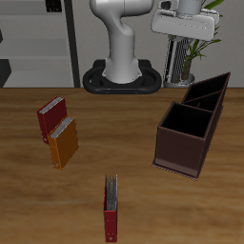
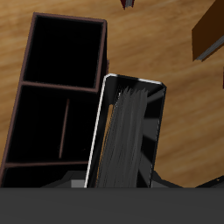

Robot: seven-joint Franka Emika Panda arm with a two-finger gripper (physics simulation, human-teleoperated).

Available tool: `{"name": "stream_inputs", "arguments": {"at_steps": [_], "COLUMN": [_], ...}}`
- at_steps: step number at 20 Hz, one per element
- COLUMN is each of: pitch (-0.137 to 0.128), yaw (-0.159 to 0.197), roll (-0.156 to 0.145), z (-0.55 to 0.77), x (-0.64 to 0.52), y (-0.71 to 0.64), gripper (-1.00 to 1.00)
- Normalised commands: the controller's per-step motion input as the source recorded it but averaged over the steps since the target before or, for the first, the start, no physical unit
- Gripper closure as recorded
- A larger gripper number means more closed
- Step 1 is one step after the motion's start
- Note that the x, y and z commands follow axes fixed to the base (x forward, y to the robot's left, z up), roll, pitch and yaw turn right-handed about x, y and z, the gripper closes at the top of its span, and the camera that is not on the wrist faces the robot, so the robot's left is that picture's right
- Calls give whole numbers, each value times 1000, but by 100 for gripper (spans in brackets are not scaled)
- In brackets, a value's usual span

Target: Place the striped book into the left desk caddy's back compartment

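Note:
My gripper (image 1: 181, 34) is shut on the striped book (image 1: 177, 59), which hangs upright below it, high above the table. The book's black-and-white cover fills the middle of the wrist view (image 2: 131, 131). The left desk caddy (image 1: 170, 143) is a long dark maroon box lying below the book and nearer the table's front edge. Its back compartment (image 1: 208, 89) is at the far end, beyond the divider, and it is dark and empty in the wrist view (image 2: 39, 122). The book is beside the caddy's far end, not over it.
A red book (image 1: 50, 116) and a plain orange book (image 1: 64, 141) stand together on the other side of the table. Another red book (image 1: 111, 205) stands near the front edge. The robot base (image 1: 119, 76) is at the back.

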Motion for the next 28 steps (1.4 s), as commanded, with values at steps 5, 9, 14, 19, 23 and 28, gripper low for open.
{"name": "stream_inputs", "arguments": {"at_steps": [5,9,14,19,23,28], "pitch": [19,27,13,-4,7,13], "yaw": [-14,-15,-11,10,-17,-12], "roll": [40,16,37,35,11,9], "z": [-5,-18,-41,23,23,-15], "x": [266,257,155,140,123,141], "y": [319,244,186,192,192,193], "gripper": [100,100,100,100,100,100]}}
